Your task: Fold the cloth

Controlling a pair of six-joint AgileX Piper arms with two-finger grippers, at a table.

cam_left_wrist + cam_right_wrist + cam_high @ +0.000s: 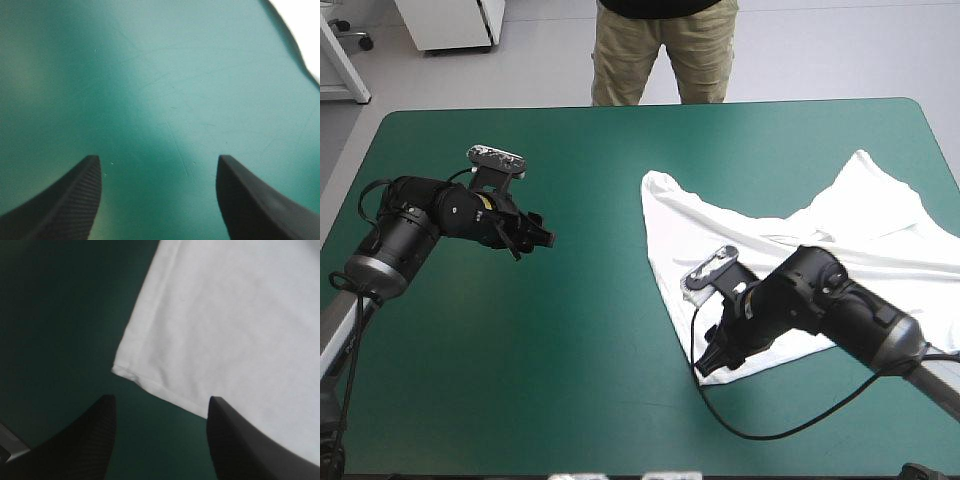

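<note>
My left fingers [542, 238] stand wide apart and hold nothing. They are over the left half of the counter [520, 400], and in my left wrist view only the bare teal-green cover [125, 75] shows between them and ahead of them. A small patch of white lies far ahead and off to one side, well apart from the tips. These fingers do not touch the cover but hang well above it. My right fingers [708, 362] are open too, by about the same gap, and they grip nothing. They sit at the near left corner of the T-shirt [880, 230], which lies on the right half of the counter. The T-shirt is spread mostly flat, with creases running across its middle. One pointed part reaches toward the far right, and the cloth runs on to the counter's right edge. Its left edge runs from near the counter's middle down toward me. In my right wrist view the hemmed corner of the T-shirt [230, 325] lies just ahead of the gap between my fingers. The hem slants back to one fingertip [220, 412], which overlaps the cloth's edge. The other fingertip [102, 412] is over bare cover. The first tip does not press on the cloth but hangs above it.
</note>
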